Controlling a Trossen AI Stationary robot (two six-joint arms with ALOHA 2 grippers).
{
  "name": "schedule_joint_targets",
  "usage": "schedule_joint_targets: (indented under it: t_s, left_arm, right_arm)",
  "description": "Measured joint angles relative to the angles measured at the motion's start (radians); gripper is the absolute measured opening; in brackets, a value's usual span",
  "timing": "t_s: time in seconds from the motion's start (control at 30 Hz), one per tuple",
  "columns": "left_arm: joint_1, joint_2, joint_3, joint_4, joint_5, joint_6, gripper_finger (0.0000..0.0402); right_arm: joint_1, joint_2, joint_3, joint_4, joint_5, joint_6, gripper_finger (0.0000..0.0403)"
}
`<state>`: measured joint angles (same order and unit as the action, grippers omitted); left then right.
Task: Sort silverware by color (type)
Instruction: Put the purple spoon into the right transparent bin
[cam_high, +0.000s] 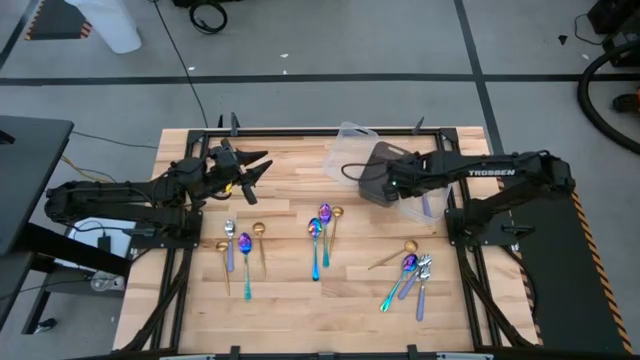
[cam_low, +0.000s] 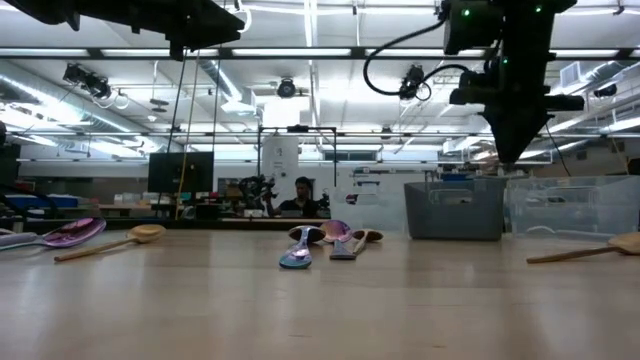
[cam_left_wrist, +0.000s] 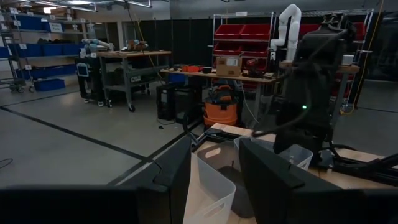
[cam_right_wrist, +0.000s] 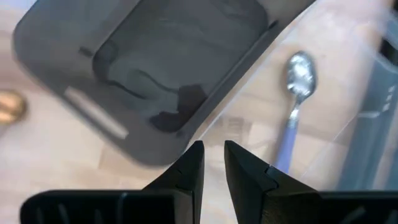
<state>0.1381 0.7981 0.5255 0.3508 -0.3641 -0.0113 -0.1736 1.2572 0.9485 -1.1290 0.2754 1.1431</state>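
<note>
Slim spoons lie flat on the wooden table in three loose groups: left (cam_high: 243, 252), middle (cam_high: 322, 232) and right (cam_high: 410, 272), mixing iridescent, gold and silver finishes. A silver-bowled spoon with a lilac handle (cam_right_wrist: 295, 115) lies inside a clear tray (cam_high: 428, 208). My right gripper (cam_right_wrist: 213, 154) points down over the near edge of the dark bin (cam_high: 372, 172); its fingers stand slightly apart with nothing between them. My left gripper (cam_high: 258, 168) hovers level over the table's far left, open and empty.
A second clear tray (cam_high: 348, 147) stands at the far edge beside the dark bin (cam_right_wrist: 149, 68). In the low view the bin (cam_low: 455, 210) and a clear tray (cam_low: 575, 205) stand behind the spoons. Bare wood lies along the near edge.
</note>
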Motion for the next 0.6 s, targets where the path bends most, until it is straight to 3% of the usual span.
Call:
schedule_joint_targets:
  t_s: [0.6]
  left_arm:
    - [0.0,0.0,0.0,0.0,0.0,-0.002,0.0142]
  right_arm:
    - [0.325,0.0,0.0,0.015,0.018,0.289,0.0074]
